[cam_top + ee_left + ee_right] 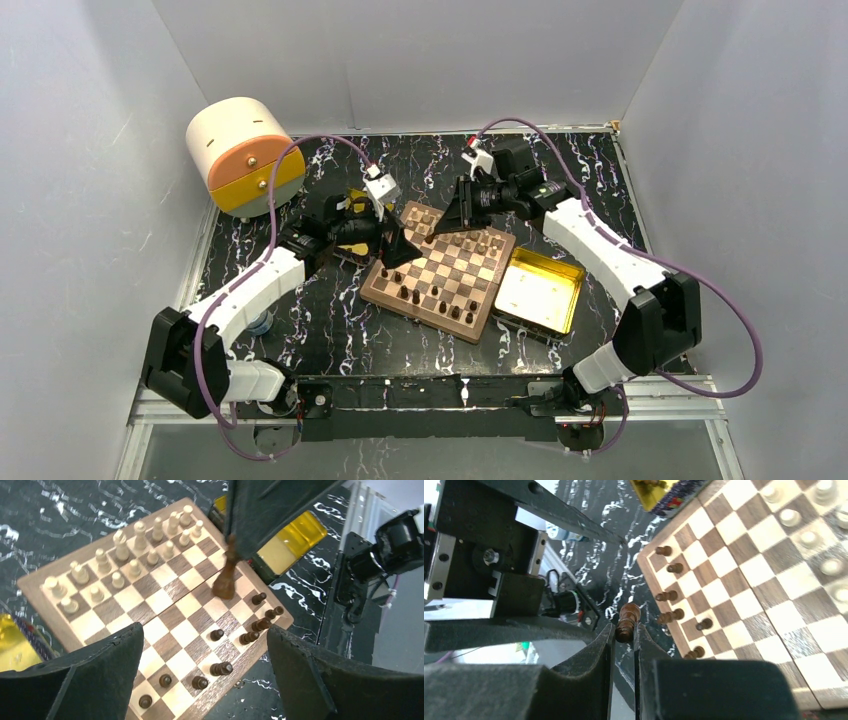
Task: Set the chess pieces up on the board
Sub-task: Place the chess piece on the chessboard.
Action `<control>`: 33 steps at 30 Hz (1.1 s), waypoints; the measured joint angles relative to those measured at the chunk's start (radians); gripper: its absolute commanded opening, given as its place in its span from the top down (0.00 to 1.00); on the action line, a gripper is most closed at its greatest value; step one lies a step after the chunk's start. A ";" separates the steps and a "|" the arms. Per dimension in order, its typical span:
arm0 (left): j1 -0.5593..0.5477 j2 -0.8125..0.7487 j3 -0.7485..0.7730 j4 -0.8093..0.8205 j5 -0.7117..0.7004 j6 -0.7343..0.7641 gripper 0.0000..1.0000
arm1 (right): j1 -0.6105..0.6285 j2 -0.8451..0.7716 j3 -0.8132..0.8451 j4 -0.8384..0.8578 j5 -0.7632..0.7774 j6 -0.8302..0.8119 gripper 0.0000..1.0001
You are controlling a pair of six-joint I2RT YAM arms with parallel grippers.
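Note:
The board [440,275] lies angled at the table's middle. Light pieces [130,555] fill two rows along its far side, also seen in the right wrist view [809,525]. Several dark pieces [220,667] stand along its near side, also seen in the right wrist view [669,596]. My right gripper [624,635] is shut on a dark turned piece [626,622] and holds it above the board; the piece also shows in the left wrist view [227,577], hanging over the middle squares. My left gripper [205,680] is open and empty above the middle of the board's left edge in the top view [393,245].
A shiny gold tray [540,290] lies against the board's right side. Another gold tray [350,215] sits behind my left gripper. A cream and orange round drawer box [243,155] stands at the back left. White walls enclose the table.

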 measured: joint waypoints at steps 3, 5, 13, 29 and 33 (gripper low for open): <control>0.000 -0.001 -0.018 -0.005 -0.082 -0.051 0.09 | 0.000 -0.036 -0.022 -0.024 0.076 -0.026 0.93; 0.001 -0.001 -0.018 -0.017 -0.156 -0.093 0.08 | 0.000 -0.059 -0.031 -0.037 0.123 -0.047 0.92; 0.130 0.113 0.094 -0.116 -0.279 -0.245 0.08 | 0.097 -0.133 -0.072 -0.079 0.363 -0.151 0.90; 0.333 0.181 0.077 -0.158 -0.372 -0.368 0.08 | 0.462 -0.143 -0.196 -0.087 0.712 -0.197 0.89; 0.333 0.176 0.055 -0.154 -0.385 -0.357 0.08 | 0.508 -0.140 -0.222 -0.078 0.758 -0.182 0.88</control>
